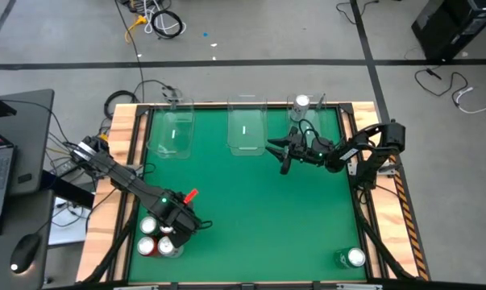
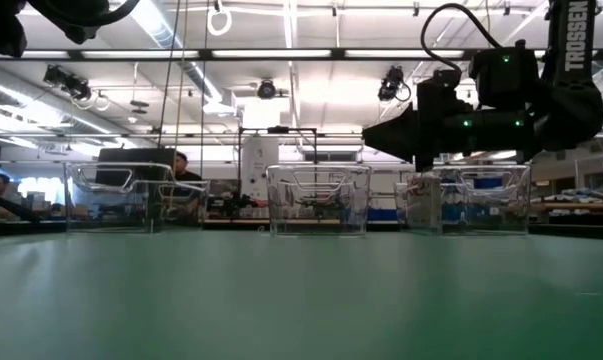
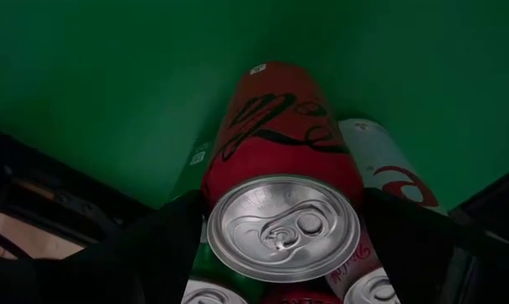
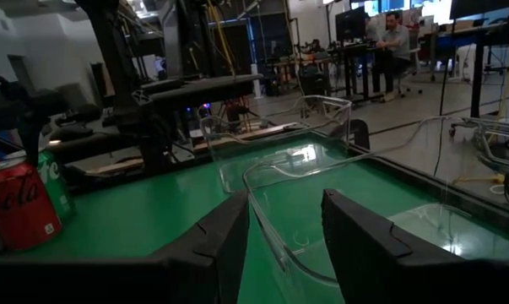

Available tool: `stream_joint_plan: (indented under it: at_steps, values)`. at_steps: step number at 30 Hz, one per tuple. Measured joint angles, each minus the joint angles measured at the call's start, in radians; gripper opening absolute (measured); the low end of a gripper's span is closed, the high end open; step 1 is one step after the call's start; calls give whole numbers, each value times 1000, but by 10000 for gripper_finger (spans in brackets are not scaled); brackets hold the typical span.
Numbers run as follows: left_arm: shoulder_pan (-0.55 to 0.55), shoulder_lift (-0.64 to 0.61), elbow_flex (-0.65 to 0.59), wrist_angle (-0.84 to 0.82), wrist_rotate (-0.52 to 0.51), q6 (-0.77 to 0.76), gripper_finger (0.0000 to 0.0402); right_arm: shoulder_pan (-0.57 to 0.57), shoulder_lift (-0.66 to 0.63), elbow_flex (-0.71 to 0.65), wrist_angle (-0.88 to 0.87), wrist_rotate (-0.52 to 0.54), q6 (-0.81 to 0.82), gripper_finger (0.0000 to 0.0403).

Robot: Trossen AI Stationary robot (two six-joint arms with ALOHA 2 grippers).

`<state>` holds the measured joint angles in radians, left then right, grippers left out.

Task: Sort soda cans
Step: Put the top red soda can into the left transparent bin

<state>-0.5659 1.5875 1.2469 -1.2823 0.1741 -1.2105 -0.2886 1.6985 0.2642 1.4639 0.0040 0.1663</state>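
My left gripper (image 1: 178, 228) is at the table's near left corner, over a cluster of cans (image 1: 150, 236), and is shut on a red can (image 3: 275, 160). Around it in the left wrist view stand a green can (image 3: 195, 165), a silver-white can (image 3: 385, 165) and other silver tops (image 3: 374, 289). My right gripper (image 1: 277, 151) is open and empty, held high above the mat near the middle bin (image 1: 247, 129); it also shows in the low view (image 2: 381, 130). One can (image 1: 301, 102) stands in the far right bin. Another can (image 1: 355, 258) stands at the near right corner. My left gripper holds the red can by its two sides near the silver top (image 3: 279, 228), pinched between the two fingers (image 3: 153, 245). The fingers come from above, pointing down along the can. The can's top faces the wrist; whether its base is on the mat I cannot tell.
Three clear plastic bins stand in a row along the far edge: left (image 1: 172, 129), middle and right (image 1: 307, 113). The table has a raised wooden border (image 1: 126, 129). The green mat (image 1: 251, 217) lies open between the arms.
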Motion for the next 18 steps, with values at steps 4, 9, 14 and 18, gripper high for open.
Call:
stream_joint_plan:
  at_steps: [4, 9, 14, 18]
  values:
    - [2, 1, 5, -6, -2, 9, 322, 0, 0, 0, 0, 0, 0, 158]
    - [11, 6, 39, -24, -55, 33, 324, 0, 0, 0, 0, 0, 0, 160]
    - [4, 6, 42, 3, -172, 32, 329, 0, 0, 0, 0, 0, 0, 160]
    - [10, 5, 40, 2, -123, 29, 330, 0, 0, 0, 0, 0, -1, 160]
